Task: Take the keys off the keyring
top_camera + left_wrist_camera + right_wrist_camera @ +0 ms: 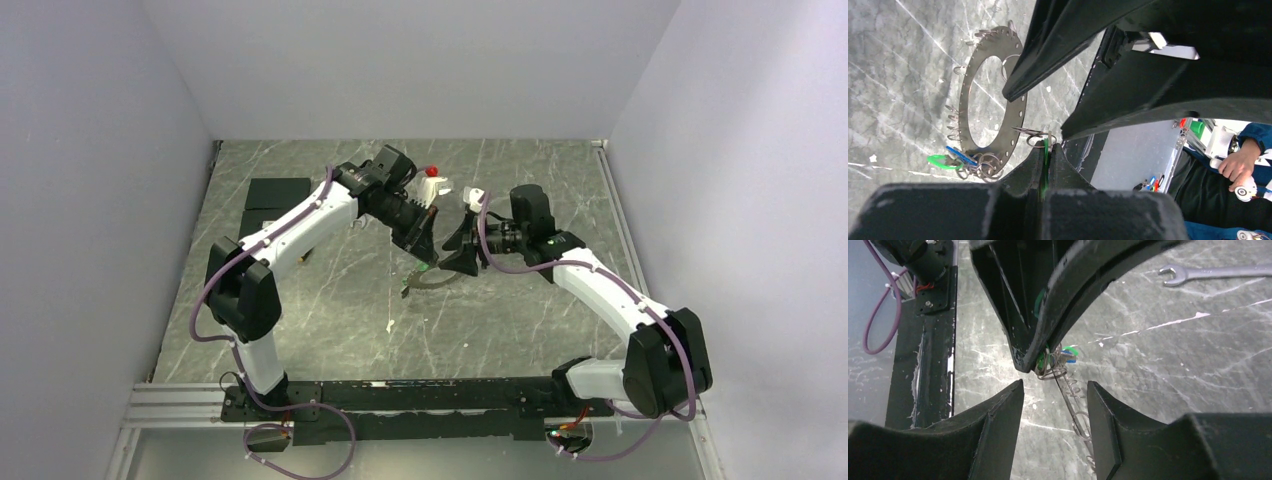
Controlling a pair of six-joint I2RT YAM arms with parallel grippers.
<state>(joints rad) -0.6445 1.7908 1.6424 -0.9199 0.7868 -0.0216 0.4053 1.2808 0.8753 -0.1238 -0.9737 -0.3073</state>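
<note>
The keyring (1017, 107) is a flat grey-brown ring with a hollow centre, edge holes and several small wire loops. It hangs tilted below my left gripper (1047, 150), which is shut on a green key (1046, 148) still looped to the ring. A second green key (938, 161) and a blue key (960, 155) hang at the ring's edge near my left gripper. My right gripper (1055, 390) is open, its fingers either side of the ring (1074, 410), seen edge-on and not touching it. In the top view both grippers, the left (427, 262) and the right (452, 252), meet above the ring (430, 283).
A silver wrench (1208, 273) lies on the marble table beyond the grippers. A black box (275, 195) sits at the back left. A white piece with a red knob (432, 180) is mounted on the left gripper. The black rail (923, 370) runs along the near edge.
</note>
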